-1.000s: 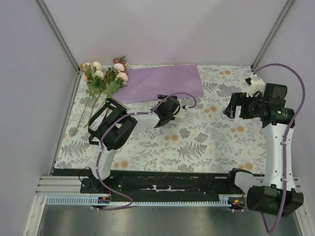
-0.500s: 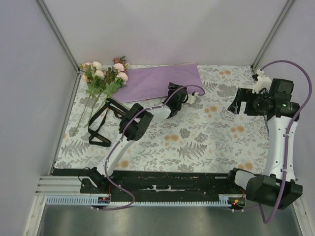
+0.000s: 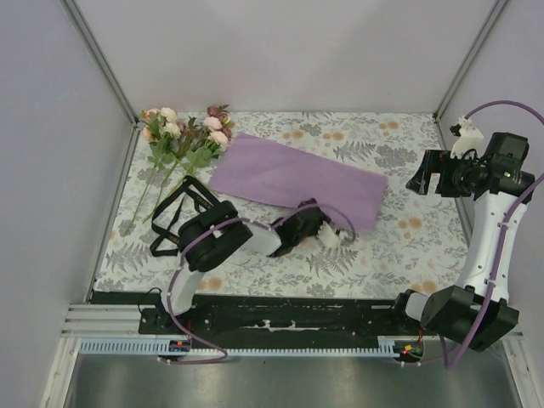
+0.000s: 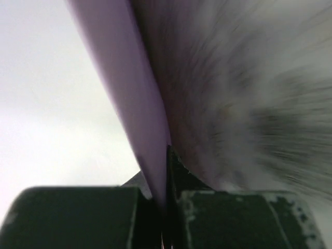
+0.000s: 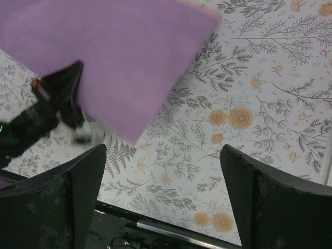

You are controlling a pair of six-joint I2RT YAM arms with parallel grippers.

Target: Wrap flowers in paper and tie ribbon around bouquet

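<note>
The lilac-purple paper (image 3: 293, 177) lies slanted across the middle of the tablecloth. My left gripper (image 3: 319, 223) is shut on its near edge. In the left wrist view the thin sheet (image 4: 129, 93) runs down into the closed jaws of the left gripper (image 4: 165, 207). The flowers (image 3: 183, 134) lie at the back left, stems pointing toward the near left. The black ribbon (image 3: 160, 215) lies in loops just in front of them. My right gripper (image 3: 433, 174) hangs open above the right side and holds nothing. The right wrist view looks down past the open right gripper (image 5: 163, 155) at a corner of the paper (image 5: 114, 57).
The printed tablecloth (image 3: 408, 255) covers the table. White walls with metal posts (image 3: 102, 59) close in the left, back and right. A black rail (image 3: 289, 314) with the arm bases runs along the near edge. The left arm (image 5: 46, 111) shows dark in the right wrist view.
My left gripper shut on the paper's near edge and dragged the sheet away from the back edge toward the front right, turning it. The right arm drew back to the right.
</note>
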